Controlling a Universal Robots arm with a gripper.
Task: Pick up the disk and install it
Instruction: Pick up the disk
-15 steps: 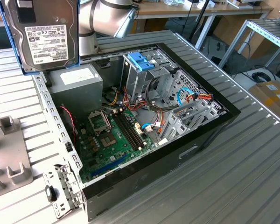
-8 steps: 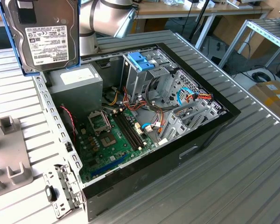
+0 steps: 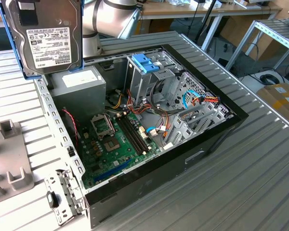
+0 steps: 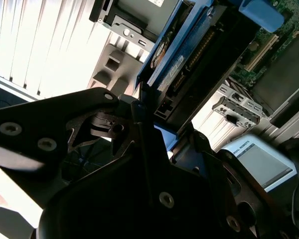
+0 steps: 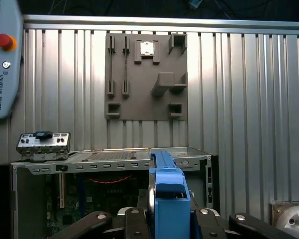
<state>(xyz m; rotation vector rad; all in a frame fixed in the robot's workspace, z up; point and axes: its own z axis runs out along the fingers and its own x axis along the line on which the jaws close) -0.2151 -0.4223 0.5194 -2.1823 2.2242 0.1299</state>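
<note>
Disk (image 3: 47, 36) hung in the air at the exterior view's far left, above the far left corner of the open computer case (image 3: 149, 178) and over its grey power supply (image 3: 79, 82). It stood on end, its long axis close to vertical, with the white label facing the exterior camera and the light-blue rail along its edges. In both wrist views the gripper (image 4: 164, 122) (image 5: 169, 219) was clamped on that rail, a black finger pressing from either side.
</note>
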